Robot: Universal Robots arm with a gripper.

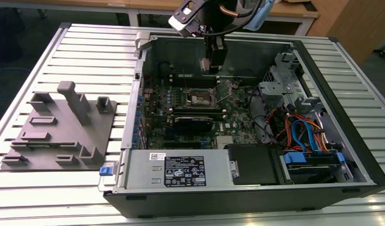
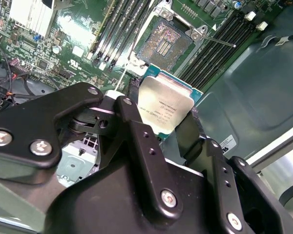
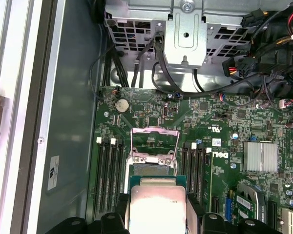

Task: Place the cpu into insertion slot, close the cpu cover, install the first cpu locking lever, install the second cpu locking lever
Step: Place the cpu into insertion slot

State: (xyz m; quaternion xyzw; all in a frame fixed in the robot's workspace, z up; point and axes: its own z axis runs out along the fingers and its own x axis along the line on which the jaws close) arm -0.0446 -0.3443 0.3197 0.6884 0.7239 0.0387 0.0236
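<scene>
My gripper hangs inside the open computer case, above the back part of the green motherboard. It is shut on the cpu, a small square chip with a dull silver top and green edge, held between the two black fingers. In the first wrist view the cpu sits in the gripper a little above and short of the insertion slot. That slot lies open with its dark centre showing. The cpu cover stands raised beyond the slot. A thin locking lever sticks out beside the socket.
Long black memory slots flank the socket on both sides. A black card, a power supply, a metal drive cage and coloured cables fill the case. A grey fixture plate lies at the exterior view's left.
</scene>
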